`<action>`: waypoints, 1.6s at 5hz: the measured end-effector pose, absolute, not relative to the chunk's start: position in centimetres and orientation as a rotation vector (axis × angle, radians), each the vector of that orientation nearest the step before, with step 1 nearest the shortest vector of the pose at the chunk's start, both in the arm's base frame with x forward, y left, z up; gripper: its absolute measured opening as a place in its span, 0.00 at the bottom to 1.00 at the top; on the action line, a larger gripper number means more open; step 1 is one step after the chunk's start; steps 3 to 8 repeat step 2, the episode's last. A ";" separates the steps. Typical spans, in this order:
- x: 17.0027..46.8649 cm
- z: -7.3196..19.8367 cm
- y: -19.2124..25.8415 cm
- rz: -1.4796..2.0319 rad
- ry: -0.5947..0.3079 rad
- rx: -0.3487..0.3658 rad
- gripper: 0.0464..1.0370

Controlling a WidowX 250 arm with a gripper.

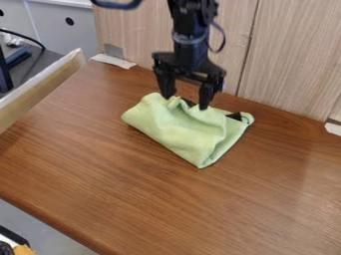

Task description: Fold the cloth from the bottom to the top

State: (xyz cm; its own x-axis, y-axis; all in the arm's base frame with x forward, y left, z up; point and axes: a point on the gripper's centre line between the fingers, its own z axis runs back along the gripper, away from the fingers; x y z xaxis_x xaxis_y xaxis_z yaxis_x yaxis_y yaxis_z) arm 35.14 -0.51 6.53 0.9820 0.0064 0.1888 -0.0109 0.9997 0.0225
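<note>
Cloth (186,132) rumpled below parted gripper (186,101)

At 10 o'clock, the table (120,174) is bordered by a board (43,91). Centrally, the cloth is laid, a corner turned toward 6 o'clock; at its 12 o'clock edge, the fingers (206,96) are held apart.

Light green cloth (190,130), folded and rumpled, lying on the brown wooden tabletop (143,199), one corner towards the camera
</note>
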 end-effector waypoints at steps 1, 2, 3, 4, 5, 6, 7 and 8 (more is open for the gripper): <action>34.3 8.5 0.1 0.019 -0.216 0.025 0.96; 34.3 8.6 0.1 0.021 -0.219 0.026 0.96; 34.3 8.6 0.1 0.021 -0.219 0.026 0.96; 34.3 8.6 0.1 0.021 -0.219 0.026 0.96; 34.3 8.6 0.1 0.021 -0.219 0.026 0.96; 34.3 8.6 0.1 0.021 -0.219 0.026 0.96; 34.3 8.6 0.1 0.021 -0.219 0.026 0.96; 34.3 8.6 0.1 0.021 -0.219 0.026 0.96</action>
